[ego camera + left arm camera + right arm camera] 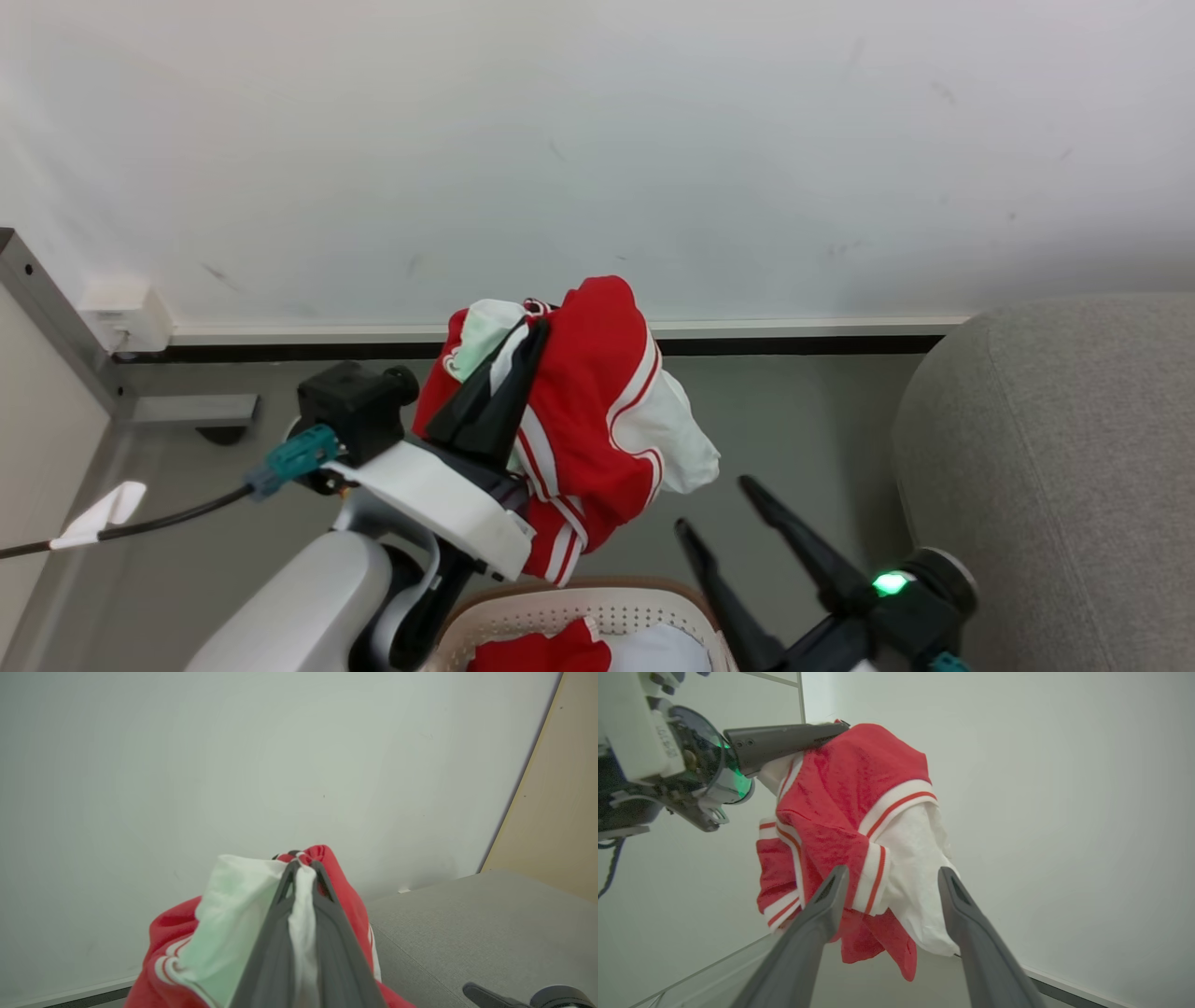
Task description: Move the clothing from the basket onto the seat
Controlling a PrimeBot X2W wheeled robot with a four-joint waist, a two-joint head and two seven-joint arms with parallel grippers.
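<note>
Clearly the left gripper (532, 329) is pinching a fold near the top of one red garment (597, 411). Its two dark fingers (334, 933) are pressed together with white fabric caught between them. Gripping the cloth at one high point lets the rest hang free, so the striped trim and white panel dangle above the basket (560, 590) rather than dragging on its rim. The garment hangs in the air over the grey floor (803, 420), in front of the pale wall (653, 140), and touches neither basket nor seat (1055, 467).

The right gripper (717, 506) is spread wide and holds nothing. In the head view it sits just below and beside the hanging cloth, probably standing clear or ready to support the load. The seat lies to the robot's right, well apart from the held garment, so the carry likely has to swing that way.

Inside the basket, at the bottom edge of the head view, a second red piece (541, 651) lies beside a white cloth (667, 651). Whether that white is garment or lining cannot be told. With clothing left in the basket, the task seems partway at best.
</note>
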